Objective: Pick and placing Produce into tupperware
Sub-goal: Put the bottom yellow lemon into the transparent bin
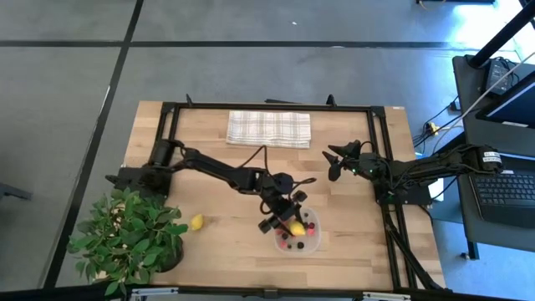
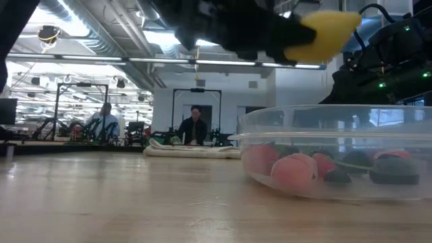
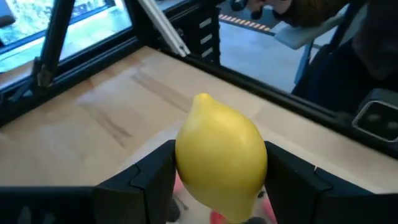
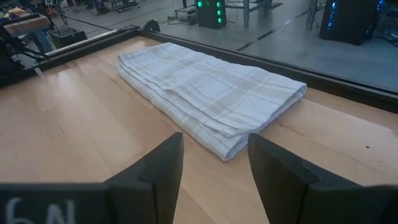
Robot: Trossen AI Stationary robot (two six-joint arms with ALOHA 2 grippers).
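Observation:
A clear tupperware [image 1: 303,241] stands near the table's front edge, with red and dark berry pieces [image 2: 291,170] lying on its bottom. My left gripper [image 1: 288,222] hangs over its left rim, shut on a yellow lemon [image 3: 221,163], which shows above the container's rim in the low view [image 2: 322,34]. A second lemon [image 1: 196,222] rests on the bare wood further left. My right gripper [image 4: 214,171] waits at the back right of the table, open with nothing between its fingers, facing a folded checked cloth [image 4: 211,93]. My left gripper pinches the lemon's two opposite sides [image 3: 186,168] between its two fingers [image 3: 155,183]. The fingers come slanting down from the table's left. The lemon's pointed tip [image 3: 202,98] faces away from the wrist. The fruit is lifted clear, above the tupperware.
A leafy potted plant [image 1: 129,238] fills the front left corner. The folded cloth [image 1: 268,128] lies at the far edge. A black frame [image 1: 267,107] rails the table's back and sides. Bare wood lies between the plant and the tupperware. People stand in the room beyond [image 2: 195,127].

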